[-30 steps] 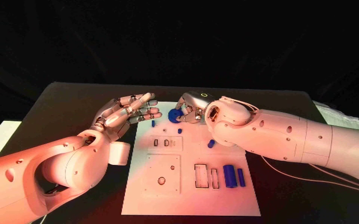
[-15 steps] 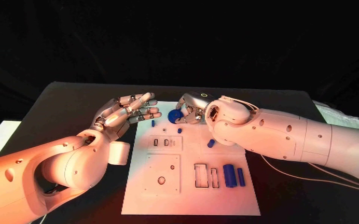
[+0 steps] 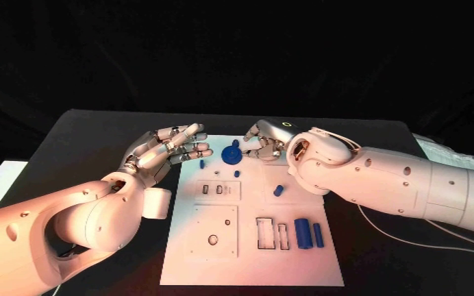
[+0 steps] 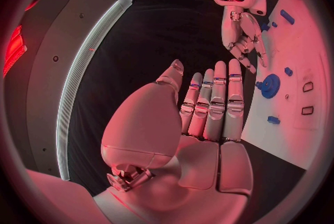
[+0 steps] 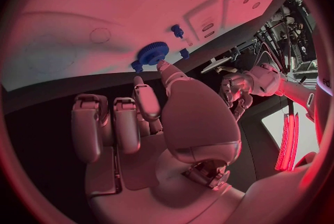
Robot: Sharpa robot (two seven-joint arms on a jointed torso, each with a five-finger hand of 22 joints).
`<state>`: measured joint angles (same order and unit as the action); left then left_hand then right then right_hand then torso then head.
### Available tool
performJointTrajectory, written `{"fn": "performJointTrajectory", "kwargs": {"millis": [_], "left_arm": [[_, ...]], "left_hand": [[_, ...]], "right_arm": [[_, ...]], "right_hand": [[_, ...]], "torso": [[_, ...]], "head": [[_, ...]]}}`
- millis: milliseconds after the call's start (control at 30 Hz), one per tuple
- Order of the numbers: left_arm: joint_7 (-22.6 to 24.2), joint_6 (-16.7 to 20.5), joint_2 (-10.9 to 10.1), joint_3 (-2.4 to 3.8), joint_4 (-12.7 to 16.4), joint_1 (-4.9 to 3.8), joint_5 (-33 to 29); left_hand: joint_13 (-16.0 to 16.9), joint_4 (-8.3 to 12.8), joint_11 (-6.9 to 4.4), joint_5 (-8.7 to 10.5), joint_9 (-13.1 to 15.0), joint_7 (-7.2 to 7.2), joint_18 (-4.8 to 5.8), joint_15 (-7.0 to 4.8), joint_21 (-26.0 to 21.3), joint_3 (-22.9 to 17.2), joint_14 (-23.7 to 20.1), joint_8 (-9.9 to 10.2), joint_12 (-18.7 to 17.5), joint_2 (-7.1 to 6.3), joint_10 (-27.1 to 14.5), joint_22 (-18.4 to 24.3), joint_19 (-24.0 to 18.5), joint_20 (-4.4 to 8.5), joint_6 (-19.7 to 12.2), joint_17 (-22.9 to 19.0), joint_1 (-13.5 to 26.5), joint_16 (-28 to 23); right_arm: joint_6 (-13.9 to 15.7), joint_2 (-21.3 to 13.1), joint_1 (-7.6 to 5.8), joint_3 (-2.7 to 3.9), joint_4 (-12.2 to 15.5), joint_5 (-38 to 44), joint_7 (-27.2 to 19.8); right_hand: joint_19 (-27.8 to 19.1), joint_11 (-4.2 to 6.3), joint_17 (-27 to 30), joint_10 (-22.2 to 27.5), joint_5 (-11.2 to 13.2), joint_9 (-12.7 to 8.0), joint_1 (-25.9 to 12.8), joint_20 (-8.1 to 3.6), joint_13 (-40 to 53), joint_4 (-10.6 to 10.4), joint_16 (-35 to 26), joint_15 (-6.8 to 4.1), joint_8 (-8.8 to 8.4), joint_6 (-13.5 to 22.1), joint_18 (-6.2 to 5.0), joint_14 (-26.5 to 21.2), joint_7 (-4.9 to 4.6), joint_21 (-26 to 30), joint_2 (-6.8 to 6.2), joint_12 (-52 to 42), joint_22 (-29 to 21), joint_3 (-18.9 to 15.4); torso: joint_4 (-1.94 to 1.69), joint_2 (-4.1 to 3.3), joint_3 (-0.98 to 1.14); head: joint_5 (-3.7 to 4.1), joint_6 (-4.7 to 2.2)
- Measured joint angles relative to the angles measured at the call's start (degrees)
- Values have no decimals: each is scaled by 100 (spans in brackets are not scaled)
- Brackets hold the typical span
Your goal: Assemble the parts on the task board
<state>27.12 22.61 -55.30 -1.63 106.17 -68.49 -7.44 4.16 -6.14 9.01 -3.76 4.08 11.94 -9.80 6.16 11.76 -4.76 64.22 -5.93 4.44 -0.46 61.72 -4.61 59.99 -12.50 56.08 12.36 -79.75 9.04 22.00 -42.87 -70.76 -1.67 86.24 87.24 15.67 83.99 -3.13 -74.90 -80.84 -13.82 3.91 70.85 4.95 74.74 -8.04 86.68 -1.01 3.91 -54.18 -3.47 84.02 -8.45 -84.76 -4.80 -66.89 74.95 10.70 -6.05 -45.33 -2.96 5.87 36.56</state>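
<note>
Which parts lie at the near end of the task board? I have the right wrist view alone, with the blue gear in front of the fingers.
Observer: In the head view a thick blue cylinder and a thinner blue cylinder lie side by side near the near right corner of the task board.
Operator: Is the left hand holding something?
Observer: No. The left hand is at the board's far left corner, fingers apart, holding nothing.
Operator: Does the right hand grip the gear?
Observer: No. In the left wrist view the blue gear lies on the board, with a clear gap to the right hand.
</note>
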Motion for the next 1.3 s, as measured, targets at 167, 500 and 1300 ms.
{"fn": "performJointTrajectory", "kwargs": {"millis": [167,500,1300], "left_arm": [[-1,-1,-7,0,-17,0,0],[-2,-12,55,-1,-114,1,-1],[0,-40,117,-3,-343,3,-1]], "left_hand": [[0,0,0,0,0,0,-1,0,0,0,0,0,0,0,0,0,0,0,0,0,0,0],[0,32,0,0,0,0,0,0,0,1,0,0,0,0,0,5,0,0,0,14,0,-22],[0,46,0,0,0,0,0,0,-24,-14,0,0,0,22,0,10,0,0,0,12,-22,-22]], "right_arm": [[91,-758,-152,20,205,-724,-536],[64,-1655,-26,-8,-19,-1938,-1708],[-59,-1728,284,-27,-529,-2250,-2452]], "right_hand": [[0,0,0,0,165,-5,319,0,3,230,0,0,-1,0,0,0,0,0,-54,21,0,36],[0,0,-4,0,58,-1,579,0,23,545,65,0,-1,-127,0,0,3,0,-156,-133,-1,86],[0,0,-3,1,60,-1,603,0,22,576,65,0,-1,-126,0,0,4,0,-180,-111,-3,54]], "torso": [[34,11,8],[123,33,57],[166,25,126]], "head": [[23,-29],[85,-86],[74,-19]]}}
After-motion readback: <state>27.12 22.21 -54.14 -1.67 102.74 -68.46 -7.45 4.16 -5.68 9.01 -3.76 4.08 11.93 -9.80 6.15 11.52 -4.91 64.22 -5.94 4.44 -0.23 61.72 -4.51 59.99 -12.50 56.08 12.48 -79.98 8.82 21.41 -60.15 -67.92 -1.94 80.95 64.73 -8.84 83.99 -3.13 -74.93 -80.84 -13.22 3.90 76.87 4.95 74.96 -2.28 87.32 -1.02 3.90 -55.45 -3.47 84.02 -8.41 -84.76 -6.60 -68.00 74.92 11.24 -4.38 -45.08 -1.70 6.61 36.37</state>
